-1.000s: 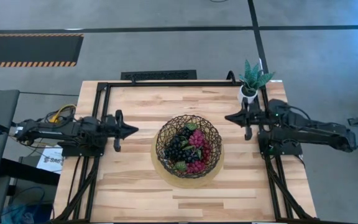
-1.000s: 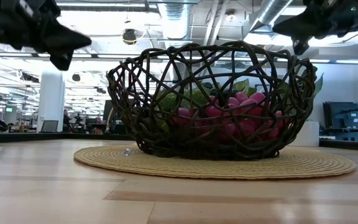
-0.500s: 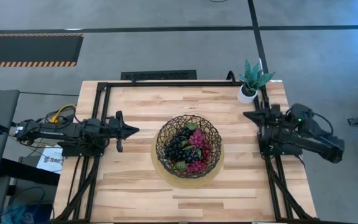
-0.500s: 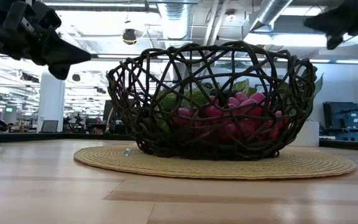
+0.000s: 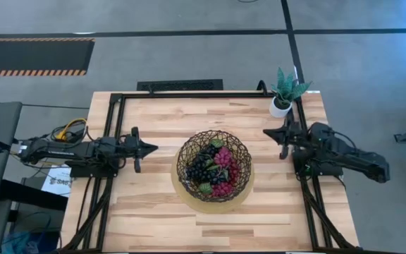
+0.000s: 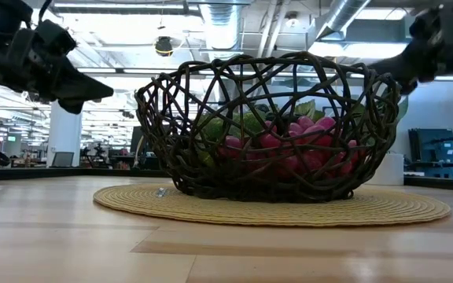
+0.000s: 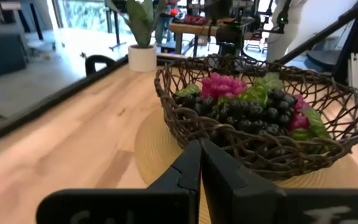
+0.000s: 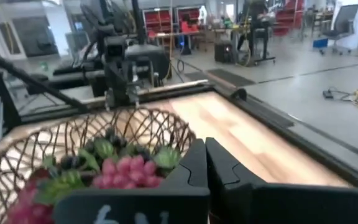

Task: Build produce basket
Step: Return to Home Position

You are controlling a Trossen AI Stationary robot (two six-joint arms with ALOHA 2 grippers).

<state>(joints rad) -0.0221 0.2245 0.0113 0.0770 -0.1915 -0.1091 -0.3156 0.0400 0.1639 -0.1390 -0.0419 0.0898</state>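
Observation:
The basket (image 5: 214, 166), dark woven strands on a tan round mat (image 6: 274, 211), stands mid-table. Inside it lie red-magenta grape bunches (image 5: 225, 164) and dark purple ones (image 5: 200, 169) with green leaves; they also show in the basket (image 7: 260, 118) in the left wrist view. My left gripper (image 5: 154, 147) hovers left of the basket, shut, pointing level at it with nothing held. My right gripper (image 5: 265, 132) hovers right of the basket, also shut, holding nothing. Both stand above the table (image 6: 53, 236) and apart from the basket.
A small white pot with a green plant (image 5: 282, 95) stands at the far right corner, just behind my right arm. A black frame rail (image 5: 189, 94) runs along the table's far, left and right edges. Bare wood lies in front of and behind the basket.
My left gripper has sunk a little, still pointing at the basket. My right arm has moved back slightly toward the table's right edge and its gripper has come down a little, still well right of the basket. Both stayed shut. The basket and grapes have kept still.

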